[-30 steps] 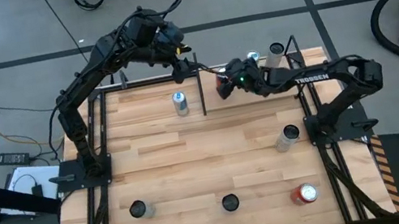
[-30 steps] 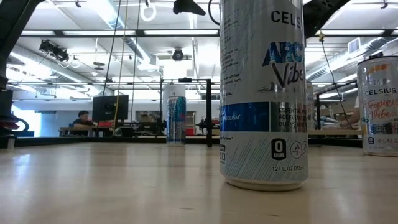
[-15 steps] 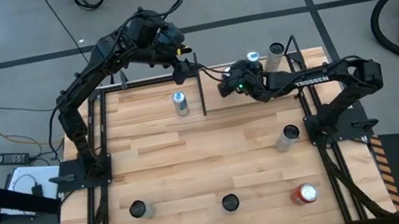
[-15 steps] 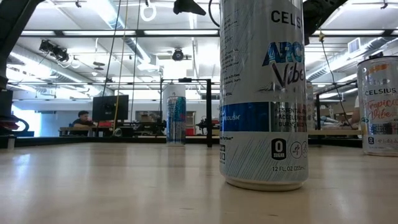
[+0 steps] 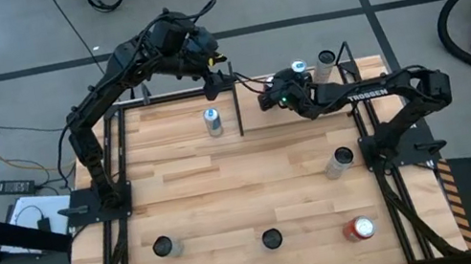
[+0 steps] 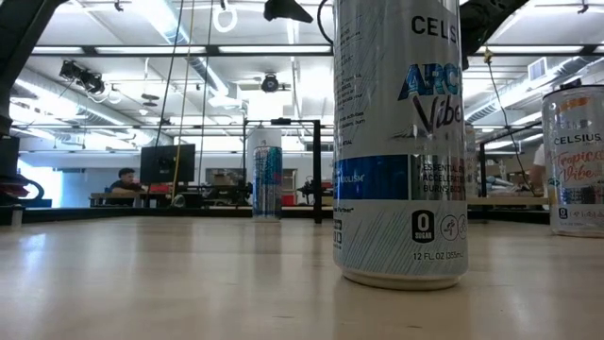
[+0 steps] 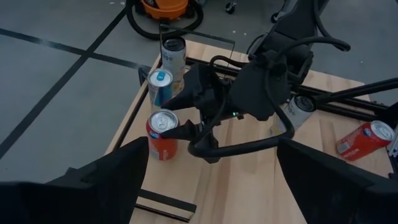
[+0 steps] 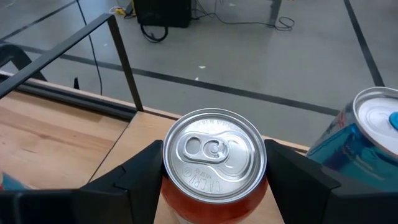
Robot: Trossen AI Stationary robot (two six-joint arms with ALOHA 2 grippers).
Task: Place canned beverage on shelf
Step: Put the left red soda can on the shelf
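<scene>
Right gripper (image 7: 180, 127) is seen at the shelf (image 5: 312, 123) in the table's far right corner, its two fingers set on either side of a red can (image 8: 214, 168) that stands upright on the pale panel. In the right wrist view the fingers flank the can closely, but whether they press on it or have a slight gap cannot be told. Just beside the red can a blue can (image 7: 160, 84) stands, and a tall pale can (image 7: 173, 55) beyond that, both upright on the shelf.

Left gripper (image 5: 218, 75) is held over the table's far edge, near the black upright rod (image 5: 237, 107) that bounds the shelf, with its fingers spread and nothing between them.

On the darker planked table (image 5: 228, 201) several cans remain: a blue-and-white can (image 5: 212, 121) close to the shelf's rod, a silver can (image 5: 339, 161) on the right, a red can standing upright at the near right, and two dark-topped cans (image 5: 167, 247) along the near edge.

The step in hand is judged to be the setting-down of the red can on the shelf. Next, the fingers would need to be opened fully and drawn straight back, so that the blue can close by is not knocked.
</scene>
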